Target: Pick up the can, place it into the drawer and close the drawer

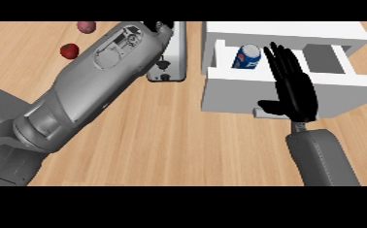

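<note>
Can (247,57), blue with a red-and-white mark, already inside the open drawer (237,96), lying tilted near the left inner wall. Held by neither hand.

Just right of it, the right hand (295,90), black and released: fingers straight and close together, pointing away across the drawer's opening, thumb sticking out to the left over the white front wall. Fingertips beside the can's right edge; touching or just apart, impossible to tell. Palm covering part of the front edge and hiding some of the inside behind it. Grey right forearm (323,156) coming up from the lower edge.

Drawer standing out from a white cabinet (287,28) at the upper right, its grey floor showing to the right of the hand. Small grey handle (267,114) peeking out under the front wall, just below the thumb.

Left forearm (93,86), big and grey, slanting from the lower left corner to the top middle, covering much of the wooden surface (186,139). Left hand (159,26) at the very top, mostly cut off by the edge; released or clenched, cannot tell. Beside it, a grey toaster between that arm and the drawer, partly hidden under the wrist, with a small dark knob on it.

Farther left, well apart from the drawer, a red fruit (69,51) and a paler pink one (86,26) at the top edge.
</note>
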`<state>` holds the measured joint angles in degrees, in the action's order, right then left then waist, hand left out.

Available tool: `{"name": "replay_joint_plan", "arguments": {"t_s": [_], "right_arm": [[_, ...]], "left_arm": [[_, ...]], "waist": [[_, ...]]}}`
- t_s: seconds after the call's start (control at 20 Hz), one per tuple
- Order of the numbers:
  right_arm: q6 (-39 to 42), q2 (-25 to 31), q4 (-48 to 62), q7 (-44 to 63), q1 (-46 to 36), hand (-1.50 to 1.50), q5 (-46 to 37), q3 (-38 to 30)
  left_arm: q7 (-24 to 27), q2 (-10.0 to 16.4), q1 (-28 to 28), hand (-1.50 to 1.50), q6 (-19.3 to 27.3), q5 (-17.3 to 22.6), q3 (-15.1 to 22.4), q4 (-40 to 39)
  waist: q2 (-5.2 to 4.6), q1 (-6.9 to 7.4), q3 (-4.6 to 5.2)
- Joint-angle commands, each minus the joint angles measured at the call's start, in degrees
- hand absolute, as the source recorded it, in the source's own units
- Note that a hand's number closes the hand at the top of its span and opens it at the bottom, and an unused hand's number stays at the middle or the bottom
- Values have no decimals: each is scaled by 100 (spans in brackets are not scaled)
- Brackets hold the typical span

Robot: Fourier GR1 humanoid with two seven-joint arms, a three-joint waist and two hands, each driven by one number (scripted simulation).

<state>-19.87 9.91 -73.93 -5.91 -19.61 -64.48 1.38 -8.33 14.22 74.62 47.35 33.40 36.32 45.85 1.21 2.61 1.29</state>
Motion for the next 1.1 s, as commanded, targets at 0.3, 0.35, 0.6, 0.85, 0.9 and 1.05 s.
{"name": "replay_joint_plan", "arguments": {"t_s": [0.3,0.35,0.6,0.85,0.9,1.05], "right_arm": [[-890,-98,2052,44,-1025,-150,-372,-487],[-1049,-130,2178,-83,-1066,-150,-302,-526],[-1408,-68,3084,-61,-1987,-150,-352,-852],[-1983,-67,4074,-156,-2598,-150,-445,-1074],[-1807,23,4254,-18,-2934,-150,-469,-1150],[-2171,105,4719,-119,-3180,-150,-448,-1309]], "left_arm": [[-535,603,-500,-150,-135,-129,77,945],[-680,885,-361,-150,-234,-124,-22,1018],[-746,947,-885,-150,-113,-190,4,1452],[-639,1140,-1302,-150,-214,-297,-62,1812],[-576,1031,-1483,-150,-2,-405,74,1973],[-469,1380,-1898,-150,-319,-328,-44,2304]], "waist": [[-160,123,-140],[-152,117,-142],[-181,142,-140],[-205,99,-140],[-211,182,-140],[-241,244,-141]]}}
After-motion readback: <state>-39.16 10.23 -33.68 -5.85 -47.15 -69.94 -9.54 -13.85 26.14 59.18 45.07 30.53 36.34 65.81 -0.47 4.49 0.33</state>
